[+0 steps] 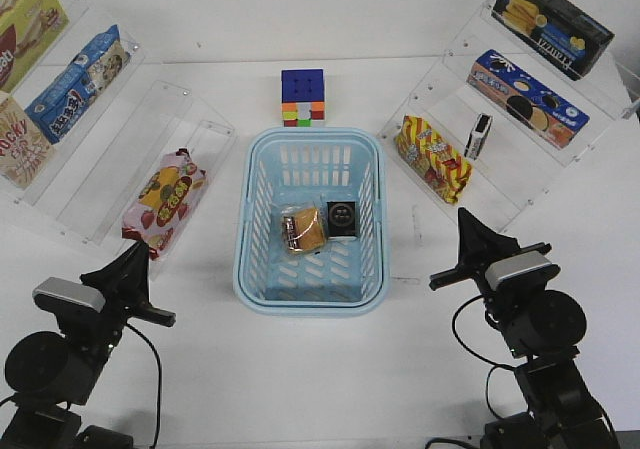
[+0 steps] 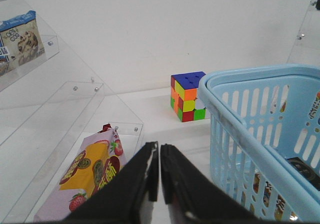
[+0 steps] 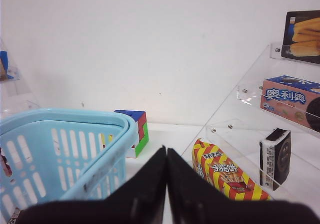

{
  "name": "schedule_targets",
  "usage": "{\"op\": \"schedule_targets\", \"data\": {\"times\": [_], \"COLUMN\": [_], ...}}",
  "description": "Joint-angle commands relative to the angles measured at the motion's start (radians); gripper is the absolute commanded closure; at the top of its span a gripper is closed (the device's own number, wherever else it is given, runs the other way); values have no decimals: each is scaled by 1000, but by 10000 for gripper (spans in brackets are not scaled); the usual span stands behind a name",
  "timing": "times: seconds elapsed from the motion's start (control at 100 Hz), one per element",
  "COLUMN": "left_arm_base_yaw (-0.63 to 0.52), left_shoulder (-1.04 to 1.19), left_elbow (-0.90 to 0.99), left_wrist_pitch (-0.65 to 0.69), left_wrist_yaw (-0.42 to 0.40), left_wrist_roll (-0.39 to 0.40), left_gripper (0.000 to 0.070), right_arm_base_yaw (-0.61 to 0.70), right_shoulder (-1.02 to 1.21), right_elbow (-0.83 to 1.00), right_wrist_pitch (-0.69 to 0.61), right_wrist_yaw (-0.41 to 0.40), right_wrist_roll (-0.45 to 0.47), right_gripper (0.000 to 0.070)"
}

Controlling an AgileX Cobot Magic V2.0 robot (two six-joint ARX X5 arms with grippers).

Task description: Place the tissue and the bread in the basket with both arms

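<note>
Inside the basket [image 1: 254, 269] lie the bread [image 1: 303, 230] and the tissue [image 1: 342, 218]; both jaws closed, empty; nothing remains.

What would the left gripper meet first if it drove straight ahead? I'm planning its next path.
Probably the strawberry-print packet on the lowest clear shelf step: the shut left gripper points just past its near end, between it and the basket. Depth is unclear; beyond lies bare table, then the cube.
</note>
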Motion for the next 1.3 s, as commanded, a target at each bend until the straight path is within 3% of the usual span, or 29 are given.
{"op": "schedule_targets", "data": {"times": [0.0,0.22,0.4,0.69,0.87,1.29], "left_arm_base_yaw": [-2,24,122,196,209,209], "left_shoulder": [-11,-84,-226,-457,-454,-453], "left_elbow": [19,-67,-319,-580,-595,-594], "left_wrist_pitch": [17,28,182,190,129,128], "left_wrist_yaw": [-4,-81,-72,-68,-60,-60], "left_wrist_roll": [3,36,0,-23,-20,-22], "left_gripper": [699,699,699,699,699,699], "right_arm_base_yaw": [3,3,3,3,3,3], "right_shoulder": [4,4,4,4,4,5], "right_elbow": [10,10,10,10,10,10], "right_wrist_pitch": [13,13,13,13,14,14], "right_wrist_yaw": [3,3,3,3,4,3], "right_wrist_roll": [6,6,6,6,6,6], "right_gripper": [699,699,699,699,699,699]}}
